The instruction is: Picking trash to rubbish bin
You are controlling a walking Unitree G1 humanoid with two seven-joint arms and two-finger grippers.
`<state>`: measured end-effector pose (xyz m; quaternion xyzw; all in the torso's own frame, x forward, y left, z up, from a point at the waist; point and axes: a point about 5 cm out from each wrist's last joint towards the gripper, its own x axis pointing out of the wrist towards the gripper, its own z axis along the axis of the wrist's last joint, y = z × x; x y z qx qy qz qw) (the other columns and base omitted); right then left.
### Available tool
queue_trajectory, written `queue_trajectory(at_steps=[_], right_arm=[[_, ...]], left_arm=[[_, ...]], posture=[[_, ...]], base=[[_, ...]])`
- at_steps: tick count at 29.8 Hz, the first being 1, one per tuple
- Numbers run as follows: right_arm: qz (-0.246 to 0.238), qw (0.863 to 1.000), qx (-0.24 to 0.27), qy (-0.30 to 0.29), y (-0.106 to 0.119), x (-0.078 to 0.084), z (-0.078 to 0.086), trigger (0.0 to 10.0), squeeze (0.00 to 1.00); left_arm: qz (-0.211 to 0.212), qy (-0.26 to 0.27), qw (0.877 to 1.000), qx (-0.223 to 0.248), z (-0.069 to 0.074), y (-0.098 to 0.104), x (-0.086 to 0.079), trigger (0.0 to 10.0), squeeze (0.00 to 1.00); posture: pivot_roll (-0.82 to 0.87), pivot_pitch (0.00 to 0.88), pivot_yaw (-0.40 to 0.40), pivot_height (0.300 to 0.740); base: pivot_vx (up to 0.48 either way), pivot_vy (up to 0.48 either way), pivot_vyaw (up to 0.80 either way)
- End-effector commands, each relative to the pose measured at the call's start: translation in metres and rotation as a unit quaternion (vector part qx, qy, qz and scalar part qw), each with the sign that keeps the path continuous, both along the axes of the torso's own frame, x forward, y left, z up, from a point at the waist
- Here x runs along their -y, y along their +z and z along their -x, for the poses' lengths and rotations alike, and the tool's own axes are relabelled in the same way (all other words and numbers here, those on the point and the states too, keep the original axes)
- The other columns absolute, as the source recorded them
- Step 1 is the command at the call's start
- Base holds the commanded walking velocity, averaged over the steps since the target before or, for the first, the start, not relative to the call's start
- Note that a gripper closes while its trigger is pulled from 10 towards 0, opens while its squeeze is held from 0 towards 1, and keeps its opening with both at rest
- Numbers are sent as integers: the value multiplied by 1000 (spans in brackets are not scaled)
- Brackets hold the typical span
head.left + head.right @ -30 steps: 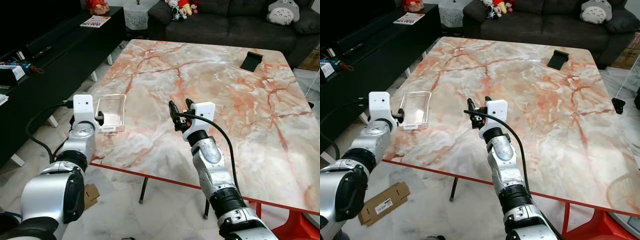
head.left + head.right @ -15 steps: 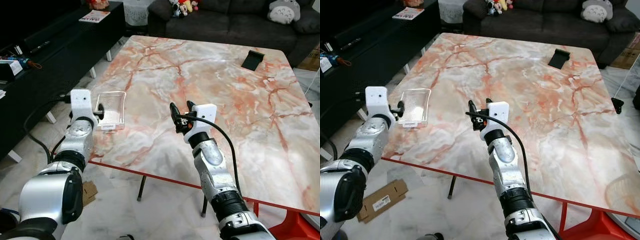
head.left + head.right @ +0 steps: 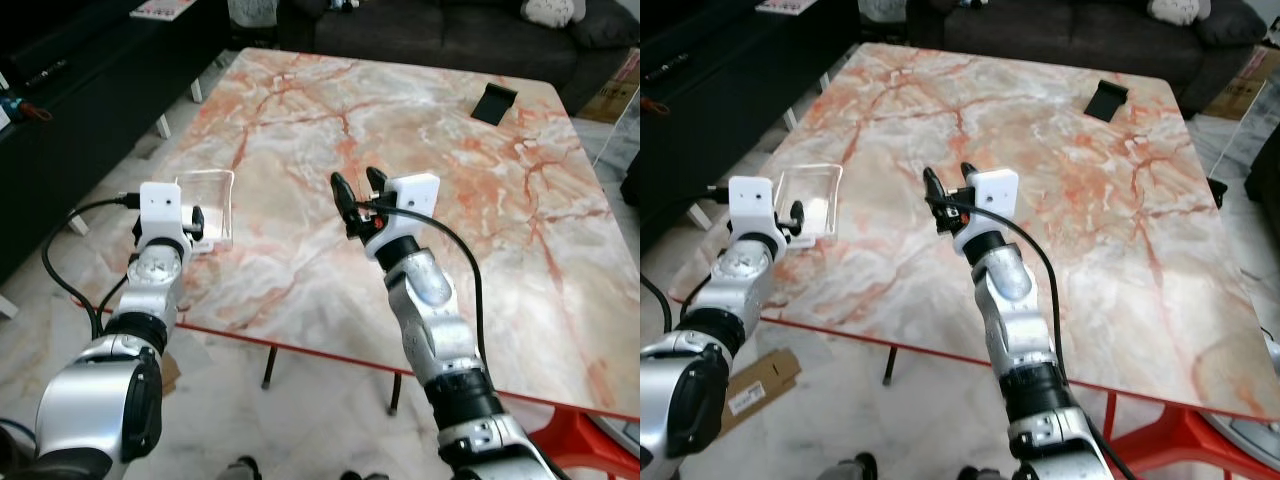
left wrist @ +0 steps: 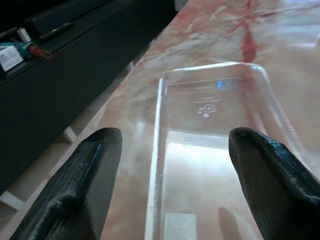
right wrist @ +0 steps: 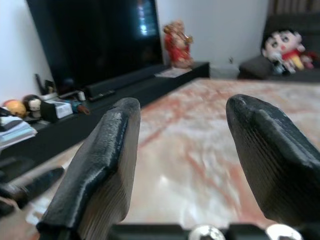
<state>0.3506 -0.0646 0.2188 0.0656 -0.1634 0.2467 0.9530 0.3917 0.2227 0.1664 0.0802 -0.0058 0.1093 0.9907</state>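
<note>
The place was a home living room. A large table with a pink-veined marble top and red edge (image 3: 300, 130) stood on a pale marble-tiled floor (image 3: 60, 310). At the far side sat a dark grey fabric sofa (image 3: 1040, 25) with a grey plush toy (image 3: 548, 10) on it. Along the left ran a long, low black media cabinet (image 3: 70, 120), and the right wrist view showed a big dark television screen (image 5: 100, 40) above it, beside a red figurine (image 5: 177, 42).
</note>
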Motion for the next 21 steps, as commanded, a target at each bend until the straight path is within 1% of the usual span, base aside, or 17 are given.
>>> queue_trajectory(at_steps=[1,2,8,9,10,12,17,20,21], right_arm=[[0,1000,8,8,9,-1,1,10000,0],[-2,1000,10,11,13,-1,1,10000,0],[-3,1000,5,18,16,-3,3,10000,0],[0,1000,-5,25,13,-6,6,10000,0],[2,1000,-9,28,11,-7,7,10000,0],[3,999,-13,30,10,-7,9,10000,0],[4,999,-25,24,5,-3,12,10000,0],[7,999,-27,21,6,-1,13,10000,0],[7,999,-27,21,6,-1,13,10000,0]], left_arm=[[-16,11,1000,2,2,0,-5,10000,0],[-18,20,1000,5,4,0,-8,10000,0],[-17,32,999,4,6,-1,-11,10000,0],[-11,37,999,-9,6,-2,-11,10000,0],[-8,39,999,-15,6,-2,-11,10000,0],[3,40,999,-14,6,-1,-11,10000,0],[0,30,999,-17,6,4,-6,10000,0],[26,43,998,-26,8,3,-7,10000,0],[26,43,998,-26,8,3,-7,10000,0]], posture=[[59,201,-79,740],[59,218,-92,740],[62,224,-97,740],[60,253,-111,740],[59,255,-112,740],[58,261,-116,740],[48,274,-118,740],[43,276,-121,740],[43,276,-121,740]], base=[[0,0,0],[0,0,0],[0,0,0],[0,0,0],[0,0,0],[0,0,0],[0,0,0],[0,0,0],[0,0,0]])
